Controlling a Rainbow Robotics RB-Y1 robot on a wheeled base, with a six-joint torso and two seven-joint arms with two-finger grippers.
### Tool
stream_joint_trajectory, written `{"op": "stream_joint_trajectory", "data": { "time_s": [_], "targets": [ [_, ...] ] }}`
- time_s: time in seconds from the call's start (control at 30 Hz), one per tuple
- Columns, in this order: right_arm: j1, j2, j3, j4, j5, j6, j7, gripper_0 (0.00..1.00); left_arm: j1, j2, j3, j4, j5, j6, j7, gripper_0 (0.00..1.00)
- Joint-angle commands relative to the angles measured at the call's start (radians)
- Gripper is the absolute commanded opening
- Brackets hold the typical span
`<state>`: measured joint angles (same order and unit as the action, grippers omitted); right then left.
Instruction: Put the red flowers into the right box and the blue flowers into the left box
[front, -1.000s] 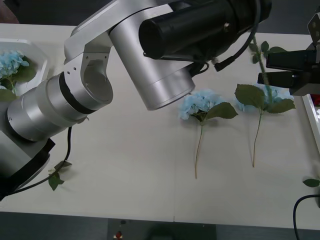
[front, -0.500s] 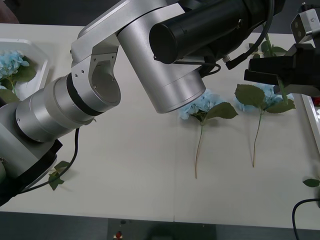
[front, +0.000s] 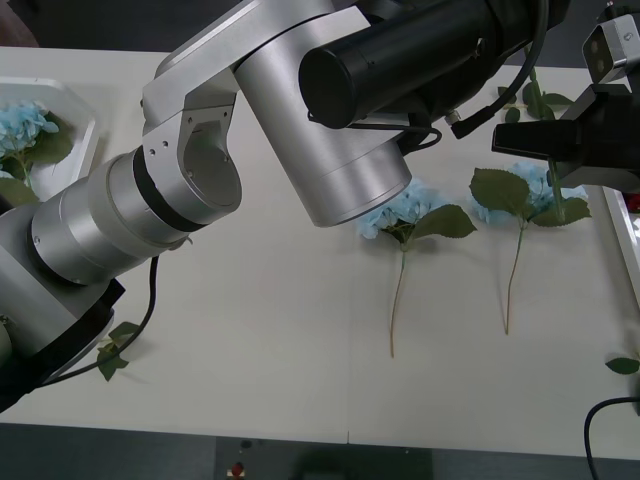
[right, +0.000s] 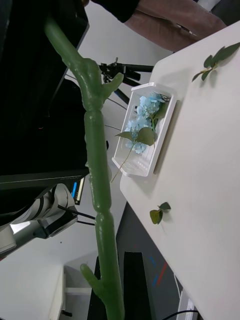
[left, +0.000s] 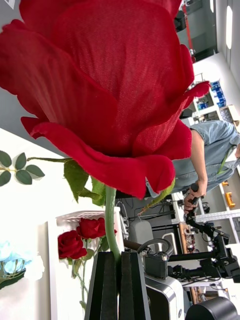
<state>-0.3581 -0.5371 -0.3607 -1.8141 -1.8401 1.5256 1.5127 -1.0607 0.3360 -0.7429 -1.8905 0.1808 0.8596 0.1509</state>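
Rising from the right gripper (front: 553, 150): a red rose (left: 105, 85) stem.

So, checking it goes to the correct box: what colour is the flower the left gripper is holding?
Deep red, a rose clamped by its stem in the left gripper; the left wrist view shows it best.

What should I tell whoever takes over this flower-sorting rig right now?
Left end effector: shut on a red rose by its stem, near the right box.
Right end effector: at a green stem above the right-hand blue flower.
Done: two red roses in the right box; two blue flowers in the left box.
Left: box the held rose; move the right-hand blue flower and the middle blue flower from the table to the left box.
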Motion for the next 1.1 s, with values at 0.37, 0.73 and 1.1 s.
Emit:
{"op": "stream_joint_trajectory", "data": {
  "time_s": [0.37, 0.73, 1.1],
  "targets": [
    [-0.027, -0.024, -0.011, -0.018, -0.018, -0.001, 0.009, 0.0, -0.028, -0.002, 0.004, -0.005, -0.052, 0.024, 0.035, 1.0],
    [-0.027, -0.037, -0.081, -0.018, 0.036, 0.065, -0.003, 0.0, 0.002, 0.09, 0.045, -0.052, -0.027, 0.019, 0.038, 1.0],
    [0.061, -0.118, -0.19, -0.018, 0.167, 0.093, -0.009, 0.0, 0.265, 0.354, 0.188, -0.285, 0.18, -0.123, -0.159, 1.0]
  ]
}}
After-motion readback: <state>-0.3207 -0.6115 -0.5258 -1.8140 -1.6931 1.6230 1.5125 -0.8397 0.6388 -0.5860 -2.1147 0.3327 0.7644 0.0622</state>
